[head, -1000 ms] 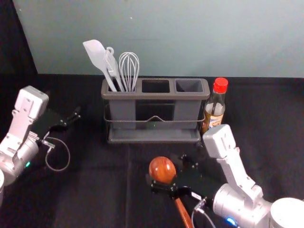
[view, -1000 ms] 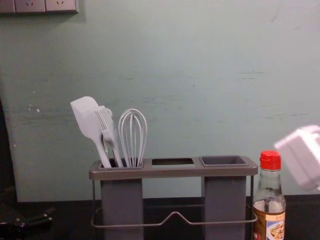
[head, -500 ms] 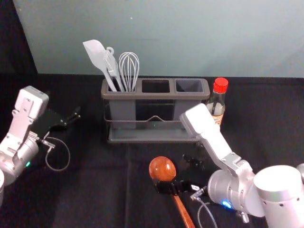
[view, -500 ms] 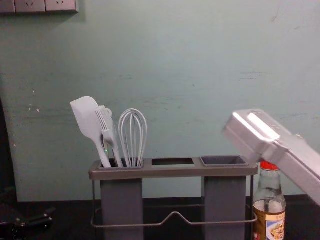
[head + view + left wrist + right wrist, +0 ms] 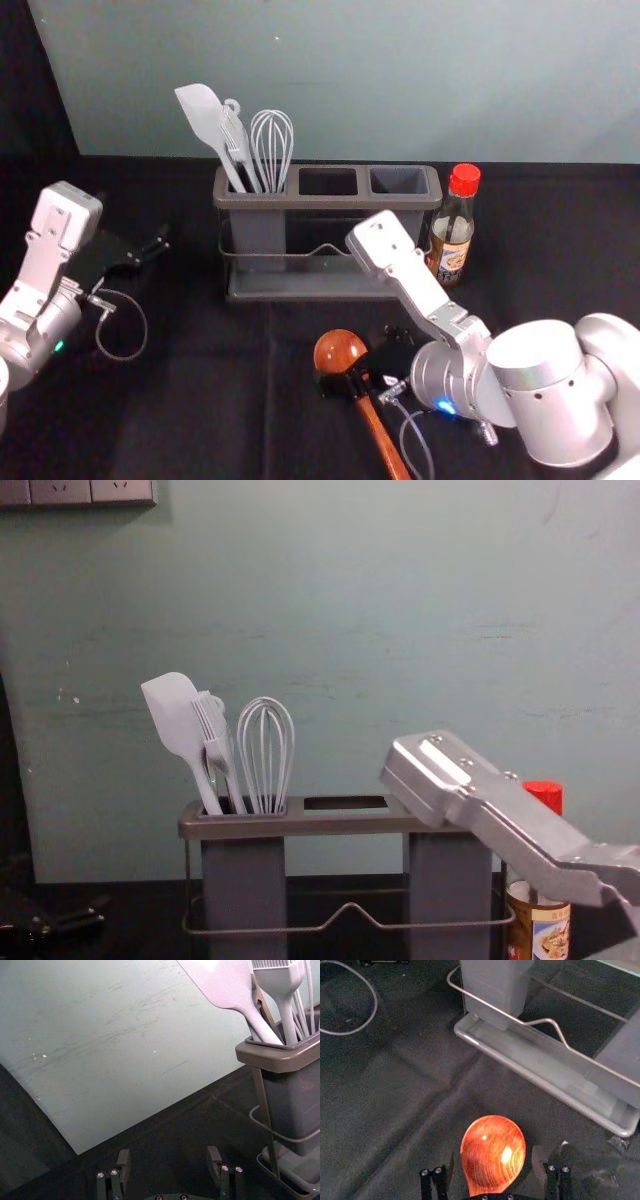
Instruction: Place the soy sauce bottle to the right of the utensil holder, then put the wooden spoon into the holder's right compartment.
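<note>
1. I have my right gripper (image 5: pixel 358 362) low over the cloth (image 5: pixel 220 400) in front of the utensil holder (image 5: pixel 325 296), at the wooden spoon (image 5: pixel 340 352).
2. Its jaws stand wide, one on each side of the spoon's bowl. In the right wrist view I see a narrow gap either side of the wood, so the right gripper (image 5: pixel 493 1159) has no grip on it.
3. The spoon lies outside the holder, bowl end towards the holder, handle slanting back towards me and to my right.
4. The soy sauce bottle (image 5: pixel 455 235) stands upright just beside the holder's right end, red cap on. I can't tell whether the two touch.
5. In the chest view, my right arm (image 5: pixel 500 820) crosses in front of the holder's right end and hides part of the bottle.
6. The holder's left compartment carries a white spatula (image 5: pixel 203 115), a whisk (image 5: pixel 272 140) and, between them, a pale ridged utensil (image 5: pixel 212 725). All of them poke up above the rim.
7. I have my left gripper (image 5: pixel 138 228) off to the left of the holder, well apart from spoon and bottle. The left wrist view shows its jaws wide, with nothing between them.
</note>
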